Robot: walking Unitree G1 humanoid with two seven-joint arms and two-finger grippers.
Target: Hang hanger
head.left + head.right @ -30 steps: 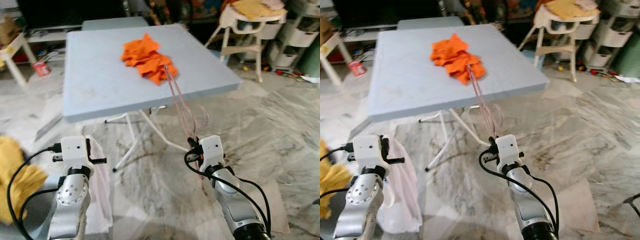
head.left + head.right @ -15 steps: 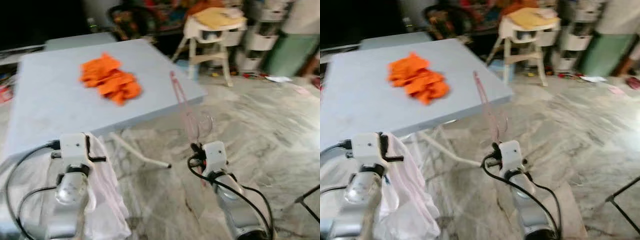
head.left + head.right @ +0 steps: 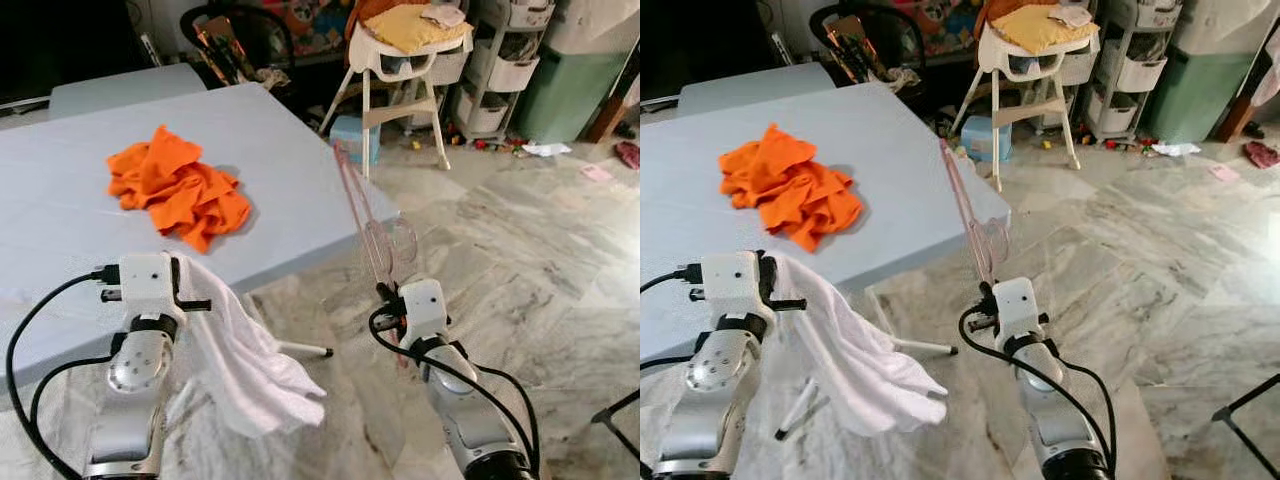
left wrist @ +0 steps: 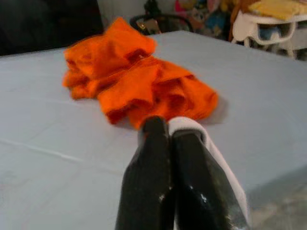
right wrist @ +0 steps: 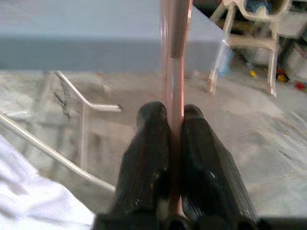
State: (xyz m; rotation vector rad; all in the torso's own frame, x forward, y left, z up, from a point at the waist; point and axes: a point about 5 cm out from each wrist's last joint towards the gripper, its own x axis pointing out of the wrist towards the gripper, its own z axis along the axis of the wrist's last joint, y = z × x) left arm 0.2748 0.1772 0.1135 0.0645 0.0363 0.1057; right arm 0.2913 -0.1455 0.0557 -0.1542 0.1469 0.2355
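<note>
A: Item 1, right gripper (image 5: pixel 175 139) — status?
B: Fingers clamped on a pink hanger (image 3: pixel 362 205), thin translucent plastic. Held near one end; it sticks up and fwd from the gripper, hook loop abt halfway up, far tip by the table's right edge. Off the table, in the air over the marble floor (image 3: pixel 520 250).

A: Item 2, left gripper (image 4: pixel 168 143)?
B: Pressed closed on a white cloth (image 3: pixel 245 350), which drapes down beside the arm. Gripper sits above the near part of the grey-blue table (image 3: pixel 290 150).

A: Other stock?
B: Orange cloth (image 3: pixel 175 190), crumpled on the tabletop, untouched. White high chair (image 3: pixel 400 60) w/ yellow cushion behind the table, storage drawers (image 3: pixel 495 70) beyond. Black stand leg (image 3: pixel 615 415) at far right edge, identity unclear.

A: Step in hand?
B: Judged: carry phase. Hanger picked up, not hung. No rail or rack clearly seen yet.

A: Next move needs?
B: Prob. locate a rail, approach, raise right arm so the hook clears it, lower on, then release. Grip is far from the hook, so expect swing & flex; go slow.
</note>
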